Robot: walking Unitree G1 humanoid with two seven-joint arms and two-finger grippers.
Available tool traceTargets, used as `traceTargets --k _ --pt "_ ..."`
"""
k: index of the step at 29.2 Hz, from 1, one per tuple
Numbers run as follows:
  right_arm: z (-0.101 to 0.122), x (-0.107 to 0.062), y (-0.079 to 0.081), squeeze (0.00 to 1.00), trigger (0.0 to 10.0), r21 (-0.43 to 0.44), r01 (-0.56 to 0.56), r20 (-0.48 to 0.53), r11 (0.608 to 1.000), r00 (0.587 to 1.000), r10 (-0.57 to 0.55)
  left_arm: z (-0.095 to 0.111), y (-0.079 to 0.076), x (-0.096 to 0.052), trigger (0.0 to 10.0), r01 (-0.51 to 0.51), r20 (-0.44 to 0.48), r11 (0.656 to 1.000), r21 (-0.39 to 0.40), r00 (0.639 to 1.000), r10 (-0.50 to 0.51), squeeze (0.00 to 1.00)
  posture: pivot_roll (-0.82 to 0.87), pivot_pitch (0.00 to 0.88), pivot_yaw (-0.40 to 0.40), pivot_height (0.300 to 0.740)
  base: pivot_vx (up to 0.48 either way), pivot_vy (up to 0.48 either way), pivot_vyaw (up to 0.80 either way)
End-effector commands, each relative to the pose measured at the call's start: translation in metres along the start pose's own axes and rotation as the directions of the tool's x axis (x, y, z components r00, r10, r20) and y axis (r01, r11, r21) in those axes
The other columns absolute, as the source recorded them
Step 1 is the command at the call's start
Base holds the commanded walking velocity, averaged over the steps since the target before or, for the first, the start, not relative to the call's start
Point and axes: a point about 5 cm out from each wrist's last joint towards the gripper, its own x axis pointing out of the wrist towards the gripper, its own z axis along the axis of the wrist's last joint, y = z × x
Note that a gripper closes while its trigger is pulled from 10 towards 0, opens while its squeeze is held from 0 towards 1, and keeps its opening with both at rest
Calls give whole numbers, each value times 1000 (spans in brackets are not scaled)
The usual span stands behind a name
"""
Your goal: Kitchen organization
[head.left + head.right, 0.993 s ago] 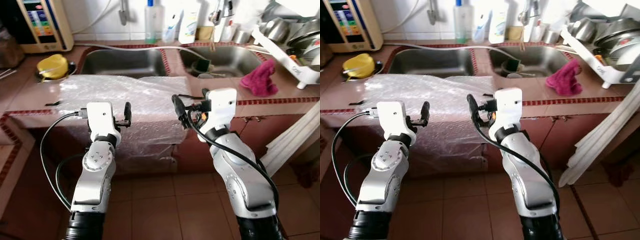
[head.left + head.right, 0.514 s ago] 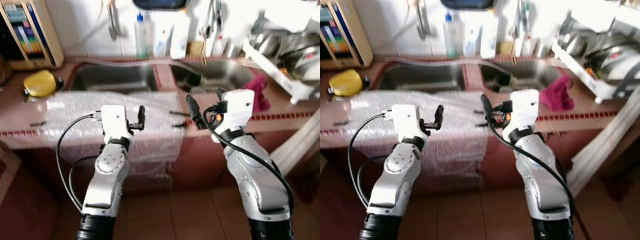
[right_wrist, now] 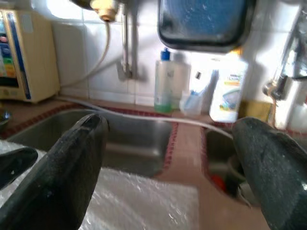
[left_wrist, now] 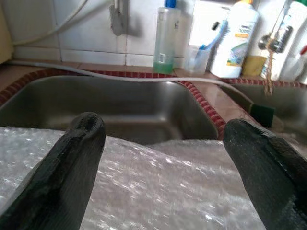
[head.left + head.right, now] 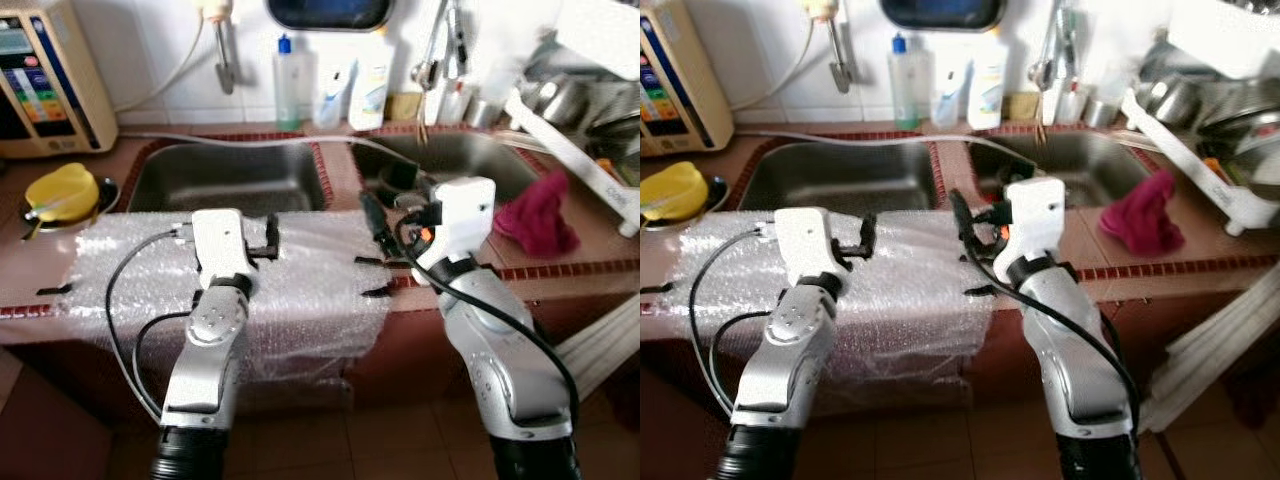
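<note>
Both arms are up at the counter edge. The left gripper (image 4: 163, 158) has its 2 fingers spread wide with nothing between them, hovering just over the bubble wrap (image 5: 310, 290). Same deal for the right gripper (image 3: 168, 158), fingers apart, over the wrap's right end. The wrap lies across the counter (image 5: 590, 265) in front of the left sink (image 5: 225, 180) and hangs over the edge. A magenta cloth (image 5: 540, 210) lies off to the right, a yellow container (image 5: 62, 190) to the left.
</note>
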Motion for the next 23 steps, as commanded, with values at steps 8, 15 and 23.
traceTargets --k 8,15,23 --pt "2 4 11 0 10000 8 -36 16 999 999 35 -1 11 1 10000 -49 -10 998 33 999 49 0 -10 0 1 740 0 0 800" --pt "6 6 8 0 10000 28 -14 37 1000 999 13 -2 12 2 10000 -52 -28 998 32 998 53 0 -9 0 3 740 0 0 229" --pt "7 7 4 0 10000 30 29 39 999 999 -30 -5 8 4 10000 -15 -60 1000 13 998 16 0 -11 0 5 740 0 0 0"
